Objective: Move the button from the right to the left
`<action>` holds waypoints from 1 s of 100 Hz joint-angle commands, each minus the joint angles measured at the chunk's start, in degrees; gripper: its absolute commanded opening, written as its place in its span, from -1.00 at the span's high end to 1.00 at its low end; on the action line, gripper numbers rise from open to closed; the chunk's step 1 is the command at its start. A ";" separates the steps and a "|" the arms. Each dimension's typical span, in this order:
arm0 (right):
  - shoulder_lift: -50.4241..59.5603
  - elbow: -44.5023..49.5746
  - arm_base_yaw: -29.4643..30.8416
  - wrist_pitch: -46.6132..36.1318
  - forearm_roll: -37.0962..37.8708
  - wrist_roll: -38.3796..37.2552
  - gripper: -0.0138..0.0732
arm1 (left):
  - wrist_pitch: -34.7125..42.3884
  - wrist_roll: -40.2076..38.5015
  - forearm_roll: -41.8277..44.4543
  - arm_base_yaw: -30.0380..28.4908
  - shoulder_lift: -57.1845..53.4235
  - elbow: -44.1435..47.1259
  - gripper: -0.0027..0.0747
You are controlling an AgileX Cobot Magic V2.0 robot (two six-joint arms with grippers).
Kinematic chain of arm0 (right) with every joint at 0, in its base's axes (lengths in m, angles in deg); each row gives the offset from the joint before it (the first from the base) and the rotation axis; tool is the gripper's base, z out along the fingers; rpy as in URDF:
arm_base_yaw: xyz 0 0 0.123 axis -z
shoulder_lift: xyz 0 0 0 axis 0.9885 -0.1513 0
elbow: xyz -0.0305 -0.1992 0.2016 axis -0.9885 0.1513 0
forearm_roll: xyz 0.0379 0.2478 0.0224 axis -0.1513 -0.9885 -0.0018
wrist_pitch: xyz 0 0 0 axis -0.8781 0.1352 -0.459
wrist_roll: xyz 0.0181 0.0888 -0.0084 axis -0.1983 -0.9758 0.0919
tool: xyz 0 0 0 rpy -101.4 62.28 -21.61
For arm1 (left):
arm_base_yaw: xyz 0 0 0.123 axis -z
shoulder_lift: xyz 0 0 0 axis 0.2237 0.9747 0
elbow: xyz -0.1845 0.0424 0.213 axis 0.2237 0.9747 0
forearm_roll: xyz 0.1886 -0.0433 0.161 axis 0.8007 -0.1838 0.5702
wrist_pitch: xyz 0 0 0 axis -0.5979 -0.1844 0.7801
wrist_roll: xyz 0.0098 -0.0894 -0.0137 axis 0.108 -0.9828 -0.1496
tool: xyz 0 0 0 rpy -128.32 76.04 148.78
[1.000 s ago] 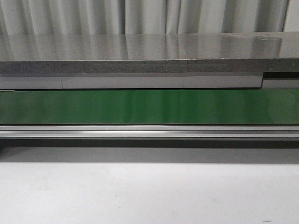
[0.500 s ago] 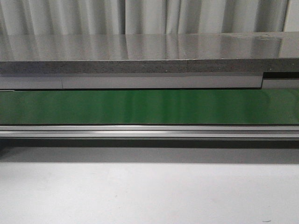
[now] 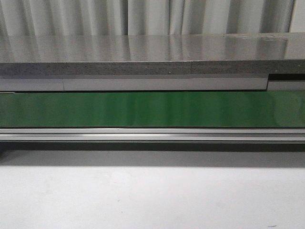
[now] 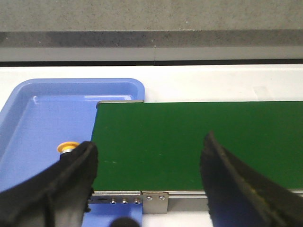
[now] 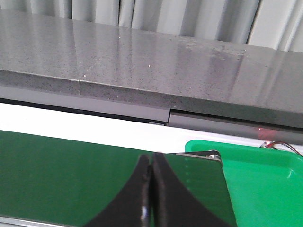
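The button [image 4: 68, 147] already sits in the blue tray [image 4: 42, 118] beside the belt's [image 4: 189, 142] end (task apparently complete); left gripper [image 4: 149, 187] spread, right gripper [image 5: 151, 198] pressed together, empty.

Front view faces forward, low, wrist views look down closely, all sharing green belt [image 3: 152, 109]

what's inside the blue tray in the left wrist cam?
The blue tray holds one orange-yellow cap of the button, showing just past a finger of the left gripper. That finger hides the button's body and the tray's near part.
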 commanded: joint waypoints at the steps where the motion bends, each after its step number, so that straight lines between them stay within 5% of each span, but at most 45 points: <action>1: -0.05 -1.56 -0.03 -4.29 0.49 0.52 0.84 | 5.20 -0.67 -0.90 0.47 -5.82 1.91 -0.21; 32: -0.05 -1.56 -0.03 -4.29 0.49 0.52 0.84 | 4.96 -0.67 -2.45 0.47 -21.47 9.41 -0.14; 61: -0.05 -1.56 -0.03 -4.29 0.49 0.52 0.84 | 4.86 -0.67 -2.45 0.47 -24.72 10.43 0.92; 100: -0.05 -1.56 -0.03 -4.29 0.49 0.52 0.84 | 4.64 -0.67 -2.45 0.47 -24.72 10.43 0.92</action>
